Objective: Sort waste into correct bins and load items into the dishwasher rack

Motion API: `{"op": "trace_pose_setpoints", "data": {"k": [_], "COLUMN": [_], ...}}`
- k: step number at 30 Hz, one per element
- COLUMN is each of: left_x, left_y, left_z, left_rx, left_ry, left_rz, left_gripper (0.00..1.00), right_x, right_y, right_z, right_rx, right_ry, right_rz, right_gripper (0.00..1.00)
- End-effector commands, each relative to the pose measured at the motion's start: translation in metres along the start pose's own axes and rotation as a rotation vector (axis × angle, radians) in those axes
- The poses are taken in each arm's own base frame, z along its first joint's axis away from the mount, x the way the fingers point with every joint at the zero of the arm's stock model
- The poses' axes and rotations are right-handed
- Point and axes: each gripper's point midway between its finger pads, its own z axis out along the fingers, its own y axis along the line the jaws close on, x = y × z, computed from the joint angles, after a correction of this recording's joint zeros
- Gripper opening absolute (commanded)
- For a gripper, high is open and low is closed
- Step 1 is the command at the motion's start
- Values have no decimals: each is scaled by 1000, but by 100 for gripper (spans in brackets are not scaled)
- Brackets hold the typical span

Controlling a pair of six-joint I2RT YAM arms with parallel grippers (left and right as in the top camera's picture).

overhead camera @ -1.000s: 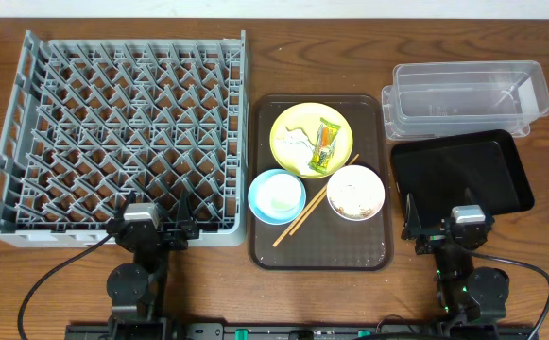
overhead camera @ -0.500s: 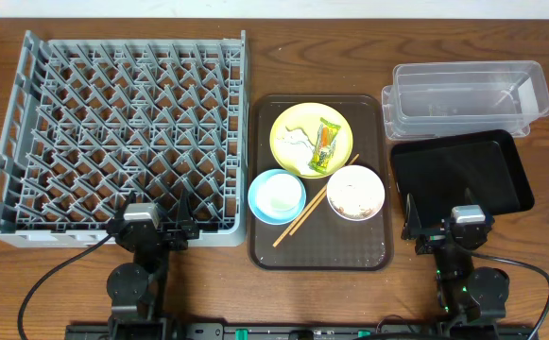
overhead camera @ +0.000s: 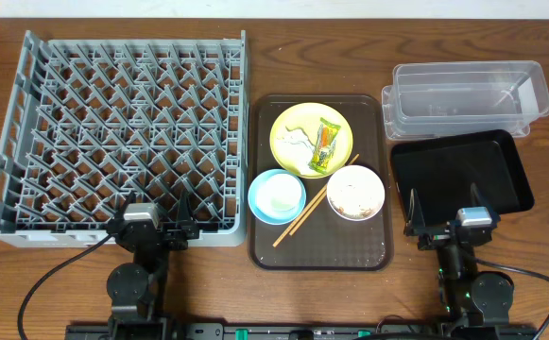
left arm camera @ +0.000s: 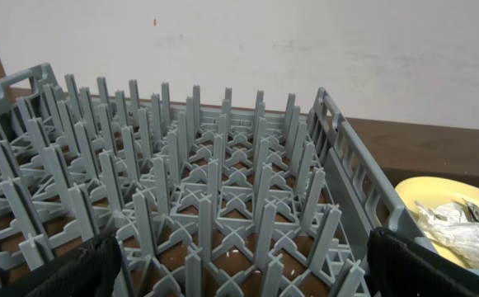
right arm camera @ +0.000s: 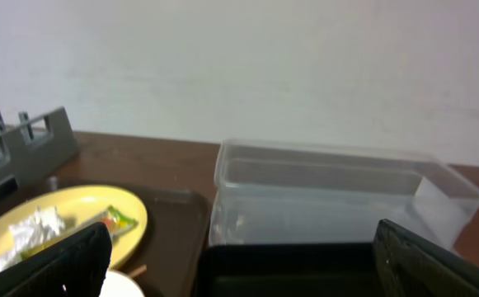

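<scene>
We see the left gripper (left arm camera: pixel 243 239) spread wide and empty at the near wall of the dishwasher rack (overhead camera: pixel 128 132). The right gripper (right arm camera: pixel 243 231) is just as wide and holds nothing, at the near edge of the black tray (overhead camera: pixel 458 175). The clear tub (overhead camera: pixel 468 94) sits just beyond that tray. Only a narrow strip of table separates the rack from the brown tray (overhead camera: pixel 319 250), whose near end lies bare. The chopsticks (overhead camera: pixel 314 201) run diagonally, near-left to far-right, between the blue bowl (overhead camera: pixel 276 196) and the white bowl (overhead camera: pixel 354 192). On the yellow plate (overhead camera: pixel 293 123), the wrapper (overhead camera: pixel 325 144) points lengthwise away from us, beside the tissue (overhead camera: pixel 298 144).
</scene>
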Motion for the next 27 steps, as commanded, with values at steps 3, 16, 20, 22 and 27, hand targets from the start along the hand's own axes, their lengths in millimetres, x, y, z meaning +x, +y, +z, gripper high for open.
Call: {"op": "trace_pose_setpoints", "data": {"k": [3,16,20,22,27], "left_x": [14,-1,-13,-17,-23], "left_y": [2,0,-1,-2,-2], "left_z": [0,-5,-1,2,11], "left_rx": [-10,-24,-32,-39,-63], "left_ry": [48,131,192,236,399], "left_rz": [-5,-65,-64,-63,-61], "left_gripper": [96,96,96,97,96], "right_x": [-3,-9,-15,-20,-30], "right_y": [6,14,21,23,35], "right_z": [0,7,19,28,59], "right_rx": [-31,-79,-119,-136,-208], "right_ry": [-16,57,142,193,355], "right_rz": [9,124,132,137,165], "right_gripper": [99,99,99,99,99]}}
